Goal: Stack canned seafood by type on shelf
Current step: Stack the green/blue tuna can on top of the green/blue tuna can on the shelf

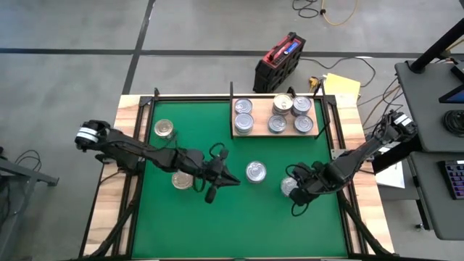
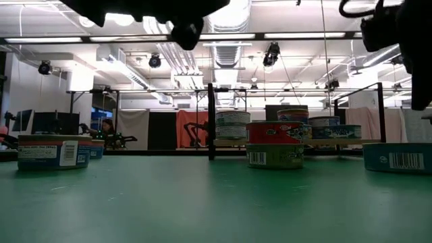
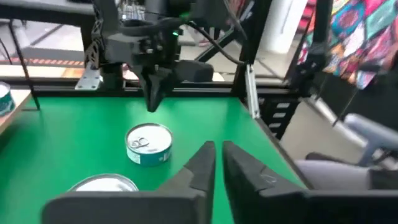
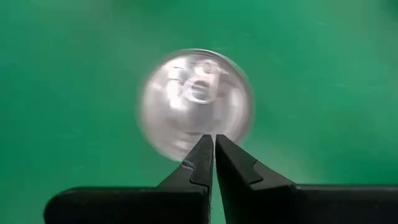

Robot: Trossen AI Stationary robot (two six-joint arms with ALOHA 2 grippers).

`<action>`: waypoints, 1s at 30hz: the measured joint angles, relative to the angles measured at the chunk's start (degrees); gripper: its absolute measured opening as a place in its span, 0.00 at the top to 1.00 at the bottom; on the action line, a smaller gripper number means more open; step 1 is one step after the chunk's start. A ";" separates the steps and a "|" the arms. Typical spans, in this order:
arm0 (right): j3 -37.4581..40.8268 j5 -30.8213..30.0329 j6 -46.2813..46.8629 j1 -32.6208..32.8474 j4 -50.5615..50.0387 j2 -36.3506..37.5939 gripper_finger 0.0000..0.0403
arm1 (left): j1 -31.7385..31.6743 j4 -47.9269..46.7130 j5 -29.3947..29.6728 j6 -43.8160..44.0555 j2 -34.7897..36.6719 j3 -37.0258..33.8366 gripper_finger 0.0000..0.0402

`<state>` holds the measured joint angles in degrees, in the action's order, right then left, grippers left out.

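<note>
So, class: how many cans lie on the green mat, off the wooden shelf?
5: one at the mat's far left, one beside the left arm, two stacked mid-mat, one under the right claw. Arms may hide more.

Desk: my wooden-framed desk (image 1: 109, 210) carries a green mat (image 1: 217, 225) over most of its top.
Shelf: a pale wooden shelf (image 1: 313, 133) lies on the mat at the far edge, towards my right side.
On the shelf: cans (image 1: 278, 123) stand on it in six spots, two at one end and four at the other.
Loose on the mat: one can (image 1: 164, 129) sits far on my left, one (image 1: 182, 180) lies under my left arm, two rest stacked near the middle, and one (image 1: 288, 186) lies under my right pincer (image 1: 293, 197).
</note>
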<state>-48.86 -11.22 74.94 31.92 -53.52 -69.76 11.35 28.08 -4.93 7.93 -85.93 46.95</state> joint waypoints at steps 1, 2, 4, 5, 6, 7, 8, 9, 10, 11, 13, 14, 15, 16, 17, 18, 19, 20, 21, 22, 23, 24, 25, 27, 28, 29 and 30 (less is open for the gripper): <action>0.13 -0.25 0.54 -0.04 -1.02 -0.07 0.98 | 0.47 0.05 0.69 -1.21 -1.09 0.79 0.98; 0.45 -0.35 1.29 -0.04 -1.65 -0.25 0.98 | 0.95 -0.03 1.11 -2.25 -2.02 1.42 0.99; 1.05 -0.42 2.81 -0.04 -2.38 -0.80 0.98 | 1.95 0.14 1.96 -4.51 -4.01 3.13 0.99; 1.44 -0.43 3.32 -0.02 -2.40 -1.21 0.98 | 2.51 0.33 3.02 -5.54 -4.97 3.77 0.99; 1.79 -0.54 3.51 -0.02 -2.45 -1.84 0.98 | 3.06 0.26 4.45 -6.01 -5.99 4.42 0.99; 2.14 -0.64 3.59 -0.02 -2.37 -2.46 0.98 | 3.48 -0.05 5.80 -6.15 -6.97 5.12 1.00; 2.41 -0.66 3.78 -0.02 -2.39 -3.08 0.98 | 3.87 -0.37 6.88 -6.20 -7.87 5.72 1.00; 2.63 -0.75 3.99 -0.02 -2.38 -3.70 0.98 | 4.13 -0.83 7.26 -6.22 -8.65 6.24 1.00; 2.76 -0.83 4.05 -0.02 -2.25 -4.35 0.98 | 4.33 -0.90 7.31 -6.24 -9.43 6.71 1.00; 2.87 -0.96 4.14 -0.02 -1.99 -5.12 0.98 | 4.53 -0.80 7.45 -6.23 -10.07 7.11 1.00; 2.97 -1.24 4.54 0.12 -0.96 -6.79 0.98 | 4.94 -0.54 7.53 -6.16 -11.58 7.80 1.00; 2.97 -1.29 4.24 0.28 0.23 -7.62 0.98 | 5.16 -0.46 7.63 -6.00 -12.29 8.03 1.00; 2.97 -1.36 3.48 0.49 2.04 -8.39 0.98 | 5.43 -0.58 8.02 -5.79 -12.97 8.16 1.00; 2.97 -1.38 2.81 0.75 4.35 -9.24 0.98 | 5.85 -0.61 8.95 -5.46 -13.79 8.43 1.00; 2.93 -1.46 2.01 0.93 6.77 -10.14 0.98 | 6.34 -0.44 10.15 -5.34 -14.47 8.72 1.00; 2.84 -1.94 1.46 1.11 8.69 -10.99 0.98 | 6.87 -0.08 11.53 -5.32 -15.24 8.97 1.00; 2.72 -2.30 0.76 1.20 10.99 -11.87 0.98 | 7.40 0.21 12.86 -5.31 -16.11 9.48 1.00; 2.28 -2.80 0.23 1.30 13.54 -12.88 0.98 | 7.94 0.52 13.99 -5.31 -16.96 10.10 1.00; 1.76 -3.30 -0.65 1.36 15.91 -14.02 0.98 | 8.44 0.49 14.84 -5.30 -17.95 10.75 1.00; 1.08 -3.46 -1.60 1.41 17.39 -15.27 0.98 | 8.87 0.49 15.30 -5.30 -19.01 11.59 1.00; 0.17 -3.52 -3.01 1.57 17.94 -16.08 0.98 | 9.25 0.56 15.44 -5.30 -20.05 12.58 1.00; -0.84 -3.92 -4.23 1.88 18.16 -16.98 0.98 | 9.67 0.57 15.48 -5.30 -21.04 13.57 1.00; -2.09 -4.71 -4.83 2.24 17.92 -17.90 0.98 | 9.98 0.58 15.50 -5.31 -22.07 14.69 1.00; -4.65 -7.43 -6.43 3.15 17.80 -19.10 0.98 | 10.42 0.86 15.48 -5.39 -24.15 16.96 1.00; -5.93 -9.24 -6.93 3.72 17.52 -19.56 0.98 | 10.57 0.84 15.48 -5.41 -25.37 18.07 1.00; -7.28 -11.53 -7.17 4.20 17.34 -19.78 0.98 | 10.66 0.62 15.44 -5.39 -26.58 19.20 1.00; -8.54 -13.72 -7.26 4.91 17.14 -19.89 0.98 | 10.66 -0.06 15.45 -5.26 -27.80 20.30 1.00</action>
<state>-57.40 -24.94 67.69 36.82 -36.38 -89.65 22.01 28.01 10.51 2.67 -113.74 67.25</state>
